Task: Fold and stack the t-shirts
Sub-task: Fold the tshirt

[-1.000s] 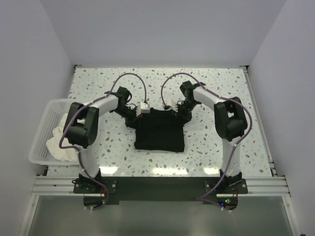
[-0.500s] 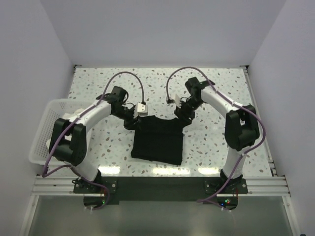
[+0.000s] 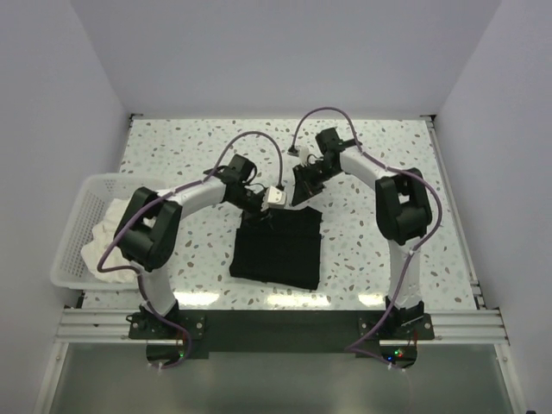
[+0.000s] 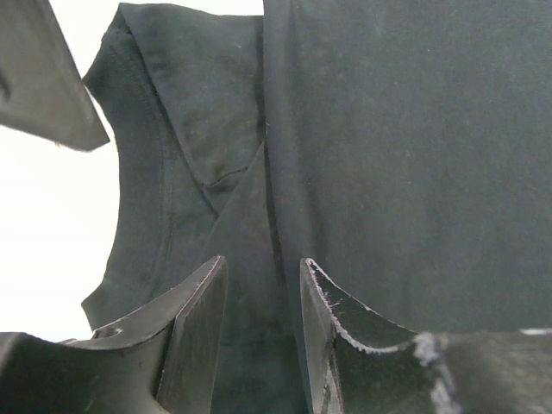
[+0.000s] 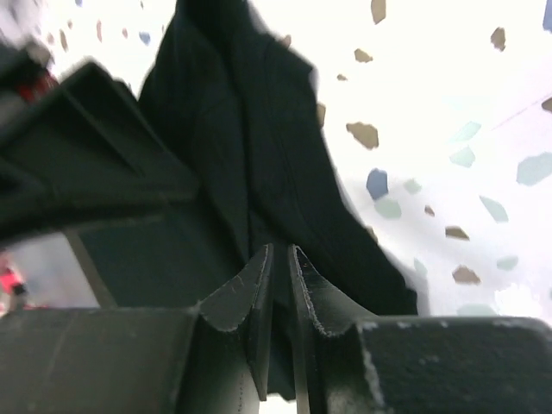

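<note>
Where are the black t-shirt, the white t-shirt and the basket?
black t-shirt (image 3: 278, 252): top view, folded middle.
white t-shirt (image 3: 97, 252): top view, crumpled middle.
basket (image 3: 71, 231): top view, left wall.

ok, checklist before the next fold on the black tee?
1. Right gripper pinching the black t-shirt: ok, jaws nearly together on a ridge of fabric.
2. Left gripper gripping: not ok, jaws apart above the fabric.
3. Shirt body flat on the table: ok, roughly rectangular, though the far edge is bunched.
4. Clearance between the grippers: cannot tell, they sit close together at the far edge.
5. White t-shirt folded: not ok, crumpled in the basket.
</note>
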Available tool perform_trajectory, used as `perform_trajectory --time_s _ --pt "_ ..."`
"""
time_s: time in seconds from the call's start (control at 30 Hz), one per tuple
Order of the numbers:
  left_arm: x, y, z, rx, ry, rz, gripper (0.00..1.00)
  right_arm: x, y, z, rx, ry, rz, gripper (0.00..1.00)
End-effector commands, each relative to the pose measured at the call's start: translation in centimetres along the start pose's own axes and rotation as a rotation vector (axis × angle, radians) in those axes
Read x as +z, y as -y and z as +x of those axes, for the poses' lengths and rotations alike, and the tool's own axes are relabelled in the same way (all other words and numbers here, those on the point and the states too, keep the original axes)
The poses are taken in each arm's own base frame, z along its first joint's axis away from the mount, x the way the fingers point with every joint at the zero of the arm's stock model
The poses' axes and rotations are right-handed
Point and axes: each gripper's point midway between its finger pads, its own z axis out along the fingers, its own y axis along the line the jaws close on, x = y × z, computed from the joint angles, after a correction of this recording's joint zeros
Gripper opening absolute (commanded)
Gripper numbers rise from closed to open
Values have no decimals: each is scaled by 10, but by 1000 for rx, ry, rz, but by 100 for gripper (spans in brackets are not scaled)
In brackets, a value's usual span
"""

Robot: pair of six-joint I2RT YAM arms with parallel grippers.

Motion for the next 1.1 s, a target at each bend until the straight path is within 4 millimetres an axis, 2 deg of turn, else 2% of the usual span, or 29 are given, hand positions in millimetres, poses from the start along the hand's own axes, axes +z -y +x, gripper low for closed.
perform_trajectory --time_s 0.0,0.17,0.37,0.7,0.93,1.07 --pt "8 -9 -19 50 65 -2 44 4 -15 -32 91 102 -71 16" --pt "17 -5 -9 30 53 18 44 19 -18 -34 147 102 -106 15" --pt "25 3 -11 20 53 58 44 33 -22 -29 191 79 -150 15" --pt "16 12 -33 14 92 84 44 38 -27 -19 201 50 -180 11" --pt "28 11 -11 -41 21 99 45 39 -30 -13 205 30 -199 11" --pt "29 12 -8 -38 12 106 42 41 -31 -9 208 11 -205 11"
